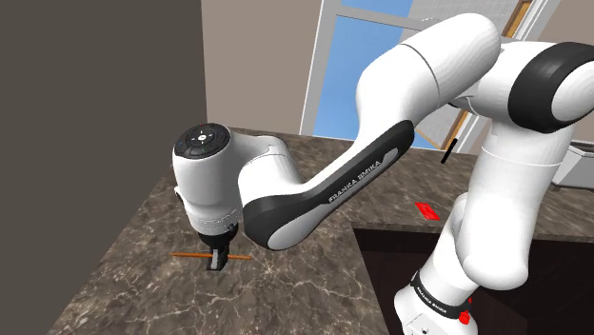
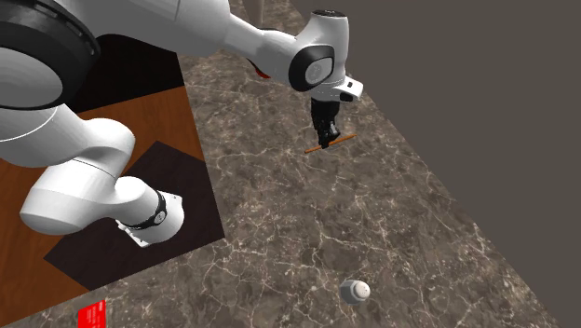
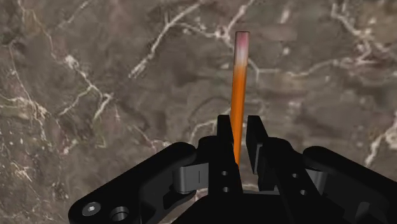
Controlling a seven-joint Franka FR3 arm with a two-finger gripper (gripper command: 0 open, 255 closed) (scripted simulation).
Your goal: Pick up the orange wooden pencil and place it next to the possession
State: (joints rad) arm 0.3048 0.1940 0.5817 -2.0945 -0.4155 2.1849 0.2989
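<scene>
- Between the two fingers of my end effector [image 3: 238,121] sits the orange pencil [image 3: 239,83]. The fingers are drawn in narrow and seem to press it on both sides, so I judge it clasped.
- Ahead of the fingertips the pencil's long part runs out to a pinkish end, and a shorter part passes back under my palm (gripping near the middle should keep it from swinging).
- Directly beneath the end effector is the dark veined desk [image 3: 95,95]. My hand points straight down at it with the tips very low. I cannot tell whether the pencil is clear of the stone or resting on it.
- Well away from the end effector, on the same desk, stands a small pale round thing [image 2: 354,292].
- Clearly farther off, back toward my stand, lies a flat red thing [image 2: 93,314].
- One of these is probably the possession, but I cannot say which.
- Nothing around the end effector is a container. The pencil and both far things lie on open surface, so the put-down only calls for a bare patch just beside the right one.
</scene>
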